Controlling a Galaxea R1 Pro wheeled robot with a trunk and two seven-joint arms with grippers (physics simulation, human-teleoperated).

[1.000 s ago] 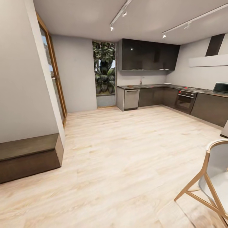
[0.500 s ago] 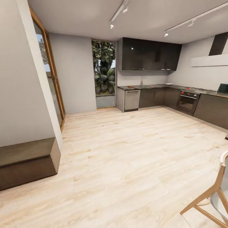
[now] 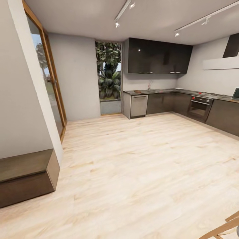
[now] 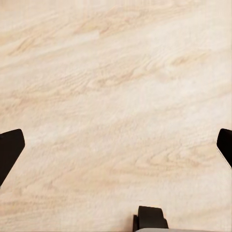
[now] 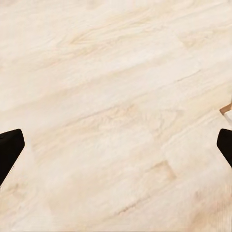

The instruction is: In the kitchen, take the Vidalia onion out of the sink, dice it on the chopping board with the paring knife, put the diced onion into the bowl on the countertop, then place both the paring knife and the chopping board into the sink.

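A wide pale wooden floor (image 3: pixel 139 172) spreads across the head view, running to an L-shaped kitchen at the far side of the room. There the grey countertop (image 3: pixel 166 91) sits over dark cabinets (image 3: pixel 162 102), with glossy black wall cupboards (image 3: pixel 159 55) above it and a tall window onto green plants (image 3: pixel 108 74) to its left. A steel dishwasher front (image 3: pixel 139 105) stands at the near end of the run, and an oven (image 3: pixel 199 108) with red knobs sits further along the right-hand leg. A low dark wooden bench (image 3: pixel 26 176) lies against the white wall at the left, beside a wood-framed glass door (image 3: pixel 49 83). On the countertop the chrome tap (image 3: pixel 150 85) marks the sink (image 3: pixel 153 90), a small brown shape near the left end may be the chopping board (image 3: pixel 137 91), and a white speck further right looks like the bowl (image 3: pixel 178 88) — all too far off to tell more; onion and knife cannot be made out. In the wrist views each gripper hangs over bare floor — left gripper (image 4: pixel 116 150) and right gripper (image 5: pixel 116 147) both with dark fingertips spread wide apart, holding nothing.
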